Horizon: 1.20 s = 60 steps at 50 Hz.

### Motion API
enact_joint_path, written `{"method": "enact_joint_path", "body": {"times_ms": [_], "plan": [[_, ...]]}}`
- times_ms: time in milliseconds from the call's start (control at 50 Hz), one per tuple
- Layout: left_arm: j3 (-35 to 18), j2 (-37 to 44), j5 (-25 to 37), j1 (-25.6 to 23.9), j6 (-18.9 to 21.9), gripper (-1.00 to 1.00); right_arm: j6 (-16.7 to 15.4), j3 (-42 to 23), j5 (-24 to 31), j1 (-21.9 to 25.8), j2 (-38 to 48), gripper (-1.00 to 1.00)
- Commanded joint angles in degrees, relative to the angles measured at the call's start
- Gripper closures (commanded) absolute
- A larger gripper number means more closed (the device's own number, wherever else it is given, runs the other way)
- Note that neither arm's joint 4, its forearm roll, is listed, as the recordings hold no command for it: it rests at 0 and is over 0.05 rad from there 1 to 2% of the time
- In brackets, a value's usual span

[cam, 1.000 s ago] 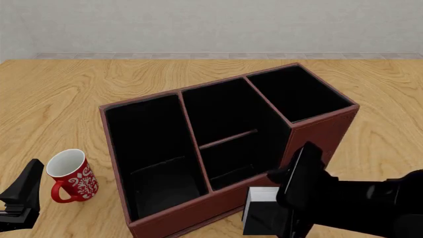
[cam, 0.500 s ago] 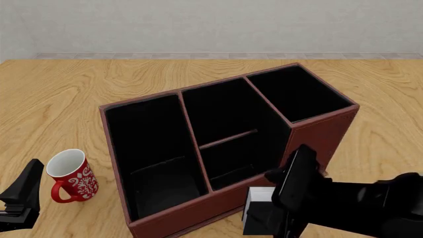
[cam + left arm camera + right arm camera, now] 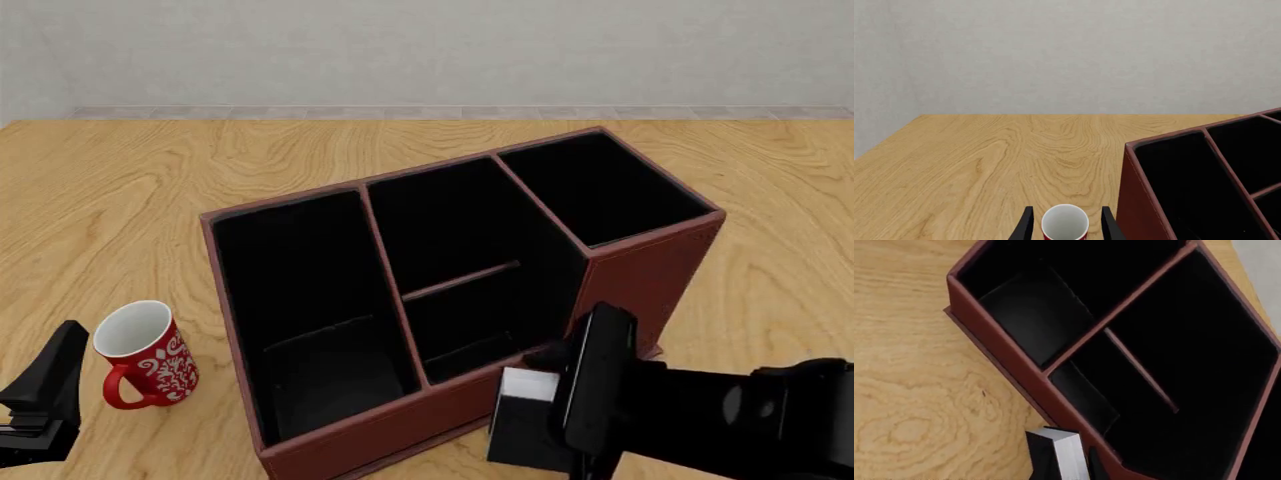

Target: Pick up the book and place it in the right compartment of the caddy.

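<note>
The caddy (image 3: 641, 270) is a reddish-brown box with a black interior, standing mid-table; it also shows in the right wrist view (image 3: 1007, 355). Its right compartment (image 3: 601, 185) is the narrow far-right section. My right gripper (image 3: 550, 405) is shut on the black book (image 3: 523, 430), whose white page edge faces up, low beside the caddy's front right corner. In the right wrist view the book (image 3: 1069, 455) stands between the fingers, close to the caddy's front wall. My left gripper (image 3: 40, 395) is open and empty at the near left.
A red mug (image 3: 140, 352) with a white pattern stands left of the caddy, just ahead of my left gripper; in the left wrist view the mug (image 3: 1065, 222) shows between the open fingers (image 3: 1026, 227). A grey wall bounds the far table edge.
My right gripper, with the book in it, has shifted slightly left, closer to the caddy's front wall. The left arm and the mug have not moved.
</note>
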Motion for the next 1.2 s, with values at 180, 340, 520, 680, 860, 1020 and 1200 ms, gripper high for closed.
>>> {"method": "enact_joint_path", "body": {"times_ms": [180, 340, 520, 680, 860, 1020, 1200], "plan": [[0.00, 0.00, 0.00, 0.00, 0.00, -1.00, -1.14, 0.17, 3.78, 0.31, -1.36, 1.00], [0.00, 0.00, 0.00, 0.00, 0.00, -1.00, -2.05, -1.17, 6.73, 0.16, -3.38, 1.00], [0.00, 0.00, 0.00, 0.00, 0.00, -1.00, -3.00, -2.57, 10.26, -0.12, -5.72, 1.00], [0.00, 0.00, 0.00, 0.00, 0.00, -1.00, -3.82, -3.29, 12.37, -0.72, -7.19, 1.00], [0.00, 0.00, 0.00, 0.00, 0.00, -1.00, -4.65, -4.69, 15.59, -0.97, -9.31, 1.00], [0.00, 0.00, 0.00, 0.00, 0.00, -1.00, -5.20, -6.03, 17.96, -1.33, -10.70, 1.00], [0.00, 0.00, 0.00, 0.00, 0.00, -1.00, -6.01, -7.26, 20.27, -1.98, -12.44, 1.00]]}}
